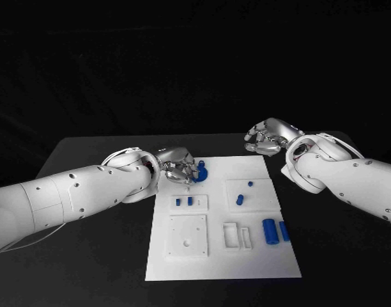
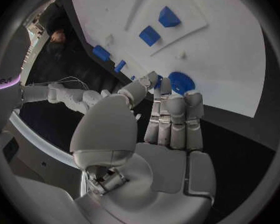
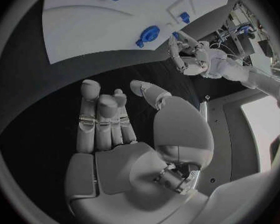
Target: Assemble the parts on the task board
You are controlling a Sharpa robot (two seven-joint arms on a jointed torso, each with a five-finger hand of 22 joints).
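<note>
Left hand (image 1: 179, 169): at the task board's (image 1: 223, 268) far left corner. Fingers (image 2: 171, 117) lie pressed together and fairly straight, tips at a blue toothed gear (image 1: 202, 173) lying flat on the board; thumb alongside. The gear itself does not look pinched; touching looks likelier than holding. The placement suggests a small blue piece beside the gear is the part in hand.

Task board: white plate, centre of the table (image 1: 94, 153), long side running away from the robot. Raised white fixtures on it keep the parts sorted.

Two small blue blocks (image 1: 184, 201): in a square fixture on the board's left half, just nearer than the gear.

Blue pegs (image 1: 243, 196): in the square recess on the board's right half, far end.

Two blue cylinders (image 1: 276, 231): lying side by side near the board's right edge, beside slotted white holders (image 1: 236, 234), probably their seats.

Right hand (image 1: 268, 138): off the board, over the bare table beyond its far right corner. Fingers (image 3: 102, 119) side by side and loosely extended, holding nothing; seemingly parked clear.
</note>
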